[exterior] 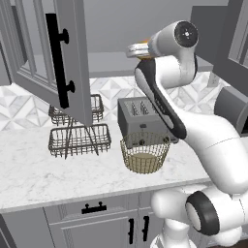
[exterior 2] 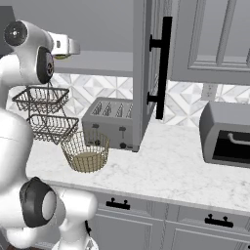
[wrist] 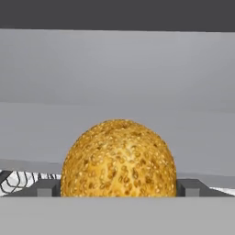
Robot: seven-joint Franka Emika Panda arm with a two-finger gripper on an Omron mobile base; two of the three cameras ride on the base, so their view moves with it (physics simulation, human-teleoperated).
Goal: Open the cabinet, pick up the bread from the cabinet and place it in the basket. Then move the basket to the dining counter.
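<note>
**Bread between fingertips at open cabinet shelf**

Marble worktop (exterior: 58, 169) runs below the hand, patterned tile backsplash behind, grey drawers underneath. Cabinet (exterior: 72, 58) door swung open left of the gripper, black bar handle facing out; second door open on the other side in the right base view. Dark two-tier wire rack (exterior: 80, 138) sits down-left of the hand, on the worktop. Basket (exterior: 145, 152) stands below the gripper, in front of the toaster (exterior: 140, 116), bottom showing bare. Gripper (wrist: 118, 188) up at shelf level inside the cabinet, jaws parted about bread-width, one fingertip showing at each side of the bread (wrist: 119, 158); contact likely, but the grey band cuts the tips off, grip not certain. Bread looks to be at the shelf's front edge; whether resting or lifted, can't tell. Base views: bread mostly hidden by the hand, just an orange sliver. Microwave-like box (exterior 2: 227, 134) far right, well apart. Open air between shelf edge and basket, straight down.
</note>
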